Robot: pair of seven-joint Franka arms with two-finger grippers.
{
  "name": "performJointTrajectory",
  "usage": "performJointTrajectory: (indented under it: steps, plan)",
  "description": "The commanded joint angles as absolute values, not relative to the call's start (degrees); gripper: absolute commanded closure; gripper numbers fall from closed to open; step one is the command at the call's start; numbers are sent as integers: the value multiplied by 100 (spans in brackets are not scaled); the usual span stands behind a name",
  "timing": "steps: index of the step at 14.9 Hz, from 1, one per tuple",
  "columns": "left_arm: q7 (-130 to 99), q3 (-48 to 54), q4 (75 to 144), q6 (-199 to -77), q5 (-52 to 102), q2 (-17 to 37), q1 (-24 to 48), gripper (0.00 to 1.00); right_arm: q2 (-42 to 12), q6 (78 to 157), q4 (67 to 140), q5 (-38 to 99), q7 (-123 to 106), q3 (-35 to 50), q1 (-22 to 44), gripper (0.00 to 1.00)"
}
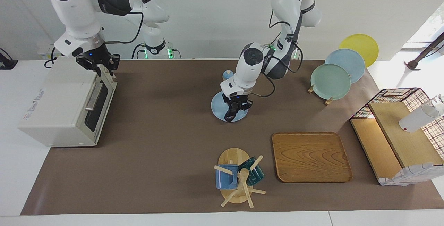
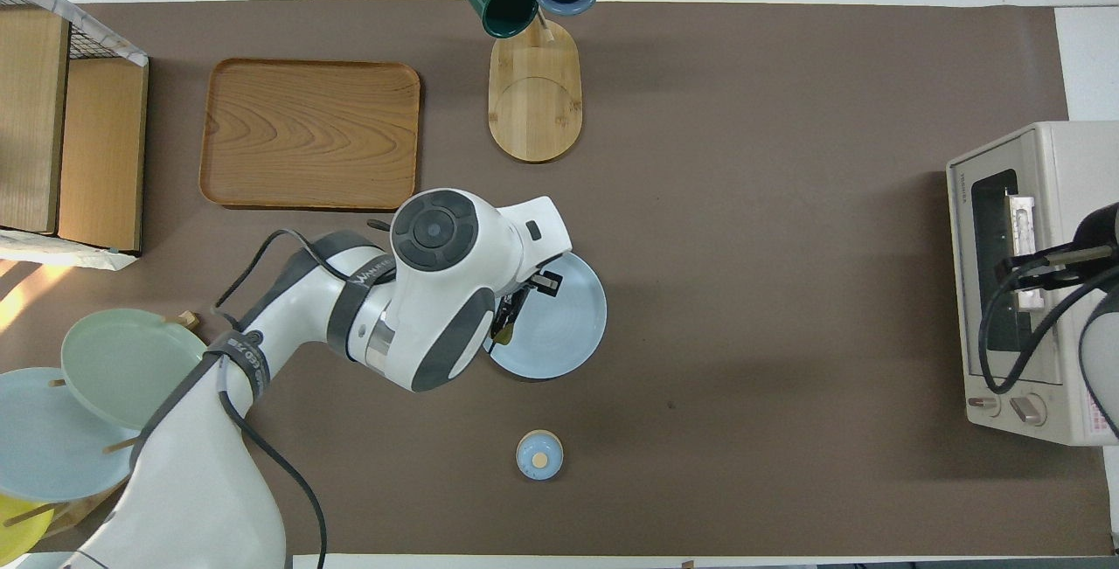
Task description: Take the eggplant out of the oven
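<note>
We saw oven point(image 1: 66, 104) w/ door closed at R arm's end of table. R gripper point(image 1: 98, 67) hung over oven's top front edge, fingers spread, nothing held. L gripper point(image 1: 237, 109) clenched on eggplant point(image 1: 229, 116), dark, over blue plate point(image 1: 218, 108) mid-table. Small blue lid point(image 2: 539, 454) lay nearer robots.

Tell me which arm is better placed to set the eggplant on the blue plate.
Left. The left gripper is shut on the eggplant, right over the blue plate. The right gripper is up over the oven, whose door is closed, at the right arm's end of the table.
</note>
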State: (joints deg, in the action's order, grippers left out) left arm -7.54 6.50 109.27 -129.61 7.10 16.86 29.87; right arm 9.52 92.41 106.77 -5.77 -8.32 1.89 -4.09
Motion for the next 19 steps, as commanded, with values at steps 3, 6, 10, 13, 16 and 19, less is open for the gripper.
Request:
performJointTrajectory:
  steps: [3,6,10,13,16,19]
  plan:
    - [-650,633,10109,-12042,835,1705,2111,100,782,9088,10477,-281,-967,158,-475,0]
    - [-650,615,10028,-12085,800,1723,1698,100,765,9149,10459,-281,-967,158,-492,0]
    - [-633,598,10020,-12243,651,1828,1065,100,379,9063,9951,-316,-958,158,-440,0]
    - [-642,589,9862,-12340,545,2056,695,100,-105,8623,9194,-264,-949,158,-439,0]
    - [-642,589,9800,-12462,379,2285,467,100,-53,8578,9246,-272,-940,185,-422,0]
    - [-633,589,9756,-12708,343,2504,396,100,-44,8578,9246,-272,-940,176,-439,0]
